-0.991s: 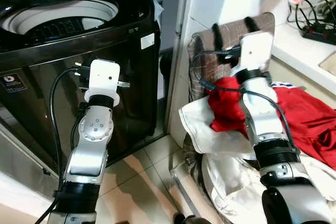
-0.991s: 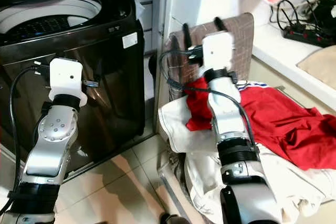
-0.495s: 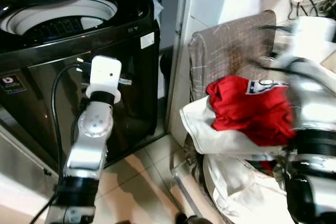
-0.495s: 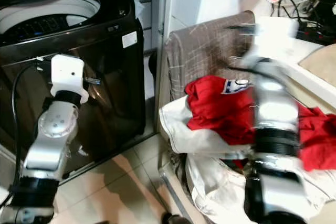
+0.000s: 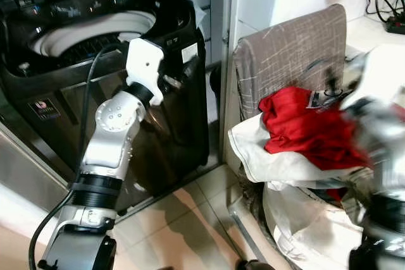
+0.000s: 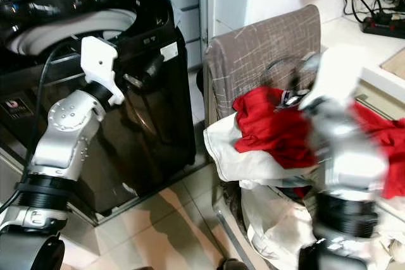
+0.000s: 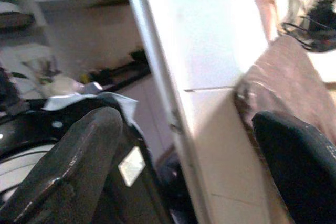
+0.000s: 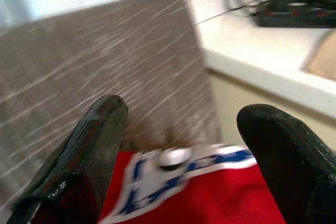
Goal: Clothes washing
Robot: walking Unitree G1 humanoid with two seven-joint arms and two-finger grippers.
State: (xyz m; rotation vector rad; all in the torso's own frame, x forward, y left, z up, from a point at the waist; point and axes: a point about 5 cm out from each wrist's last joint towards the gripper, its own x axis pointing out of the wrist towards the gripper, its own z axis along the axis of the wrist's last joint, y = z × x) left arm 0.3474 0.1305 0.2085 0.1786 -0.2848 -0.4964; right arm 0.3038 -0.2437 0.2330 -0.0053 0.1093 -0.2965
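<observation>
Red garment [image 6: 273, 132] beside washing machine [image 6: 149, 102]

Head stereo pair looks forward and down from above; both eyes share the same scene: black washing machine [image 5: 95, 49] on the robot's left, brown-grey checked chair back behind the pile of red garment [image 5: 304, 128] and white laundry on the right, tiled floor [image 5: 183, 219] between, both silver arms in the foreground. Right eye shifted slightly sideways, right arm blurred in both. Left wrist camera looks along its two black fingers [image 7: 79, 156], spread, close to the machine's top corner, facing the white wall edge [image 7: 173, 93] and the brown chair back. Right wrist camera sits very near the brown chair back and red garment, facing the white counter [image 8: 262, 61].
</observation>
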